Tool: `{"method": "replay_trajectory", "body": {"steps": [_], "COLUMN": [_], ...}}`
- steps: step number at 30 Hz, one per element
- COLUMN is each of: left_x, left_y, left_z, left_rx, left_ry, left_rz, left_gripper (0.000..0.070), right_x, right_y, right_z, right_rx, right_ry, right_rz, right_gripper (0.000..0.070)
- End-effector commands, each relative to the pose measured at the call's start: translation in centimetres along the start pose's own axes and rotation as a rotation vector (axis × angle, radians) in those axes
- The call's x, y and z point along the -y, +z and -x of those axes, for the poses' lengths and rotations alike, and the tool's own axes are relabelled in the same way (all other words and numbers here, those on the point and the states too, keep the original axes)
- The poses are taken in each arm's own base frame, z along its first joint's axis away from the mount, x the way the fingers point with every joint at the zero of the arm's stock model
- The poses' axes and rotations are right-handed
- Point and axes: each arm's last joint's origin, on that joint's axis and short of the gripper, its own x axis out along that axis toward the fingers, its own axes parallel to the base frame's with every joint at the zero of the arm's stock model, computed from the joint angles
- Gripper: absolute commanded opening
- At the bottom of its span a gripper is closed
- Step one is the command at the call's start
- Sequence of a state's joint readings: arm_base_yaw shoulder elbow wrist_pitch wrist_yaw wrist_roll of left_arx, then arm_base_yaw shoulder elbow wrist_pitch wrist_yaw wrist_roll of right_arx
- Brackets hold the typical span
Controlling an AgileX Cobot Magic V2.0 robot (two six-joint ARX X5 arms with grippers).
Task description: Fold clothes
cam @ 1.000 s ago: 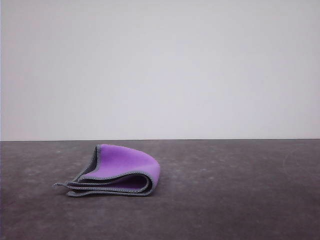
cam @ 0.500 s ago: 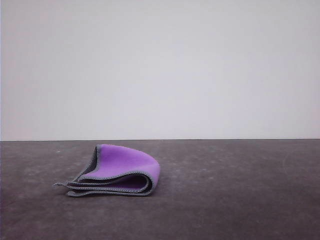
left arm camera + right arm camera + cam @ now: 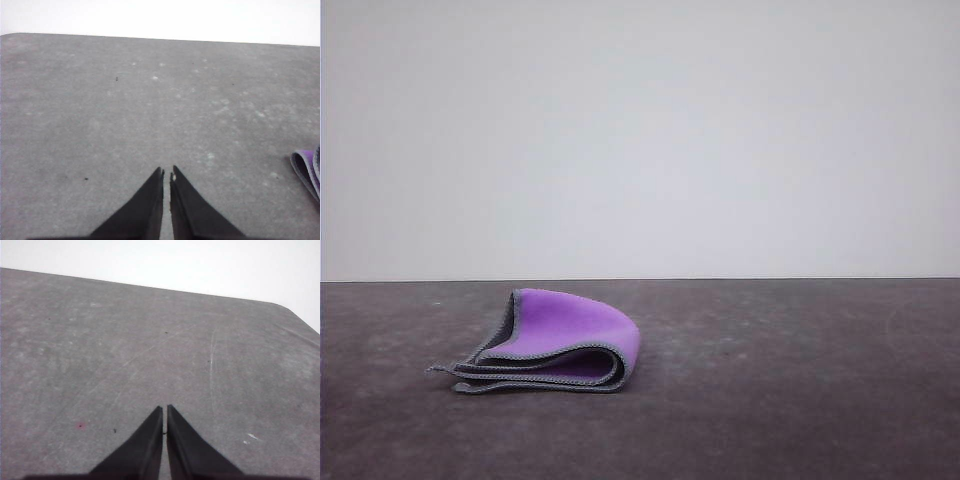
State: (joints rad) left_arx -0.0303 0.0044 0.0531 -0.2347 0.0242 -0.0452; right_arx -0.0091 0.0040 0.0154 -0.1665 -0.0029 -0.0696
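The cloth (image 3: pixel 555 345) lies on the table (image 3: pixel 790 400), left of the middle in the front view and a little way in from the far edge. It is folded into several layers. The top face is bright purple, and the grey stitched edging runs along every layer, so I can see the stacked edges on the side that faces the camera. The fold is not flat: the right side of the cloth makes a rounded loop, and the upper layer rises to a soft hump toward the back left corner. The lowest layers spread out to a thin point at the left. Behind the table there is a plain white wall (image 3: pixel 640 140).

My left hand (image 3: pixel 166 175) is clenched, the two black fingers (image 3: pixel 145 210) pressed together with only a thin line between them, and it grasps nothing. It hangs over bare grey table. From its camera I see a small piece of the cloth (image 3: pixel 307 167) at the edge of the picture, purple with the grey border, well apart from the fingertips.

My right hand (image 3: pixel 164 411) is also clenched and holds nothing, the fingers meeting at the tips. Under it is the table surface (image 3: pixel 150 355), with some pale scratches and a small red dot (image 3: pixel 79 425) near the fingers. A rounded corner of the table (image 3: pixel 287 310) shows far ahead of this hand.
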Motion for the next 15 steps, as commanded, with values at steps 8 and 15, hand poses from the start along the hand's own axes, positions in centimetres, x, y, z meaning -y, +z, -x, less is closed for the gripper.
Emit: {"method": "replay_trajectory", "body": {"steps": [8,15], "left_x": [-0.06,-0.06], "left_y": [-0.82,-0.82], "left_z": [-0.44,-0.44], "left_rx": [0.01,0.01], "left_ry": [0.002,0.001], "left_rz": [0.001,0.001], "left_gripper": [0.0015,0.0015], "right_x": [0.1,0.1], "right_y": [-0.01,-0.01], "right_z": [-0.03,-0.03], "right_rx": [0.008,0.008], "right_ry": [-0.014,-0.013], "right_rz": [-0.018,-0.018], "right_gripper": [0.001,0.001]}}
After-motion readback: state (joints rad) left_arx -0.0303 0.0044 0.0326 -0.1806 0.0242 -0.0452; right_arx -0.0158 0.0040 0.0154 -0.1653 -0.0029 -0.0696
